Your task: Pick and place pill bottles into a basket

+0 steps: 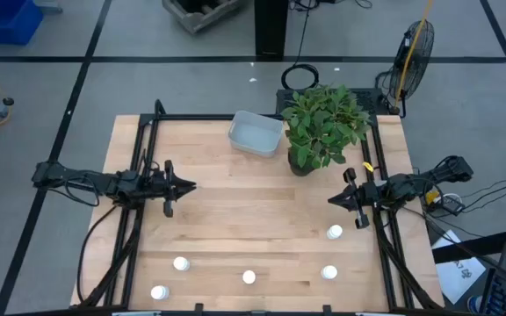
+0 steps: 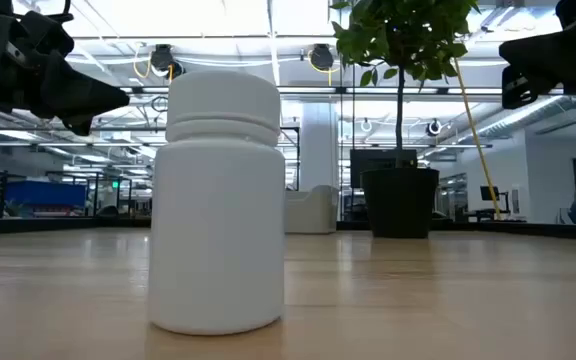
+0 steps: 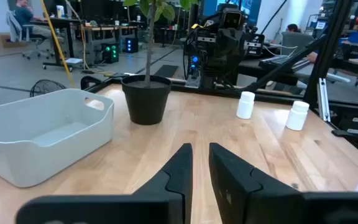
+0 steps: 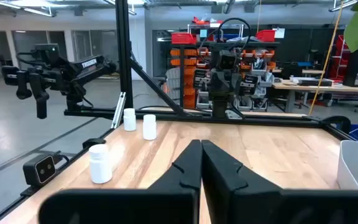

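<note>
Five white pill bottles stand upright on the wooden table near its front edge: one toward the right (image 1: 335, 232), one below it (image 1: 328, 273), one in the middle (image 1: 249, 277) that looms large in the low view (image 2: 218, 200), and two at the left (image 1: 181, 263) (image 1: 157, 292). The pale basket (image 1: 256, 133) stands empty at the far middle, also seen in the left wrist view (image 3: 42, 134). My left gripper (image 1: 190, 186) hovers over the table's left half, open by a narrow gap (image 3: 201, 155), empty. My right gripper (image 1: 332, 200) hovers over the right half, shut (image 4: 201, 146), empty.
A leafy potted plant (image 1: 323, 127) stands right of the basket, its black pot (image 3: 146, 99) on the table. A black frame (image 1: 148, 132) runs along the table's sides. A fan (image 1: 411, 48) stands on the floor beyond. People sit at desks in the room behind.
</note>
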